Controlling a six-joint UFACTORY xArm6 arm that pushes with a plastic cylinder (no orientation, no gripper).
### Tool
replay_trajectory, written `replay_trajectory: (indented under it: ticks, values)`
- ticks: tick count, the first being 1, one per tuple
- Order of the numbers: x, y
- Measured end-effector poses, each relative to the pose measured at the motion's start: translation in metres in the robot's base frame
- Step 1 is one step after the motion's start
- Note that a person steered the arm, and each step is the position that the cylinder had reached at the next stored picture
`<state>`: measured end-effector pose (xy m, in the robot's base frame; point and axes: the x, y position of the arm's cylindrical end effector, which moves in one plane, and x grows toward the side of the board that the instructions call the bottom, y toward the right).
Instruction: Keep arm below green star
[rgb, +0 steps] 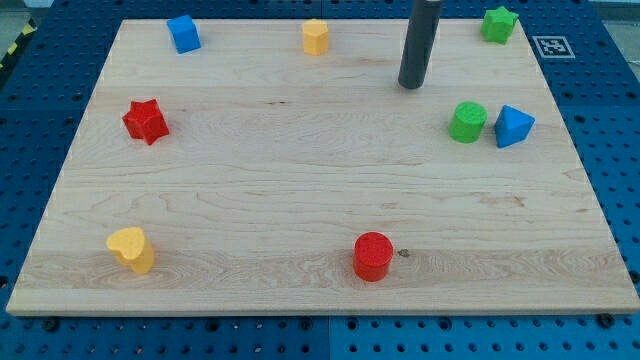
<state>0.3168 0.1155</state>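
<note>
The green star (499, 24) lies at the view's top right corner of the wooden board (300, 170). My tip (411, 85) stands on the board to the left of the star and lower in the view, well apart from it. The dark rod rises from the tip to the view's top edge. The tip touches no block. The nearest blocks to it are the green cylinder (467, 122) at its lower right and the yellow block (316, 36) at its upper left.
A blue block (513, 126) sits right beside the green cylinder. A blue cube (184, 33) is at top left, a red star (146, 121) at left, a yellow heart (132, 249) at bottom left, a red cylinder (373, 256) at bottom centre.
</note>
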Motion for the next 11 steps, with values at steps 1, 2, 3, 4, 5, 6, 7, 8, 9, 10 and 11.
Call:
replay_trajectory:
  ticks: [1, 2, 3, 4, 5, 6, 7, 8, 9, 10, 11]
  values:
    - [-0.025, 0.002]
    - [-0.024, 0.046]
    - [-0.02, 0.096]
    - [-0.02, 0.104]
    - [-0.02, 0.105]
    - [-0.02, 0.105]
    - [-0.02, 0.115]
    - [-0.02, 0.13]
    - [-0.02, 0.142]
    - [-0.019, 0.156]
    - [-0.046, 0.16]
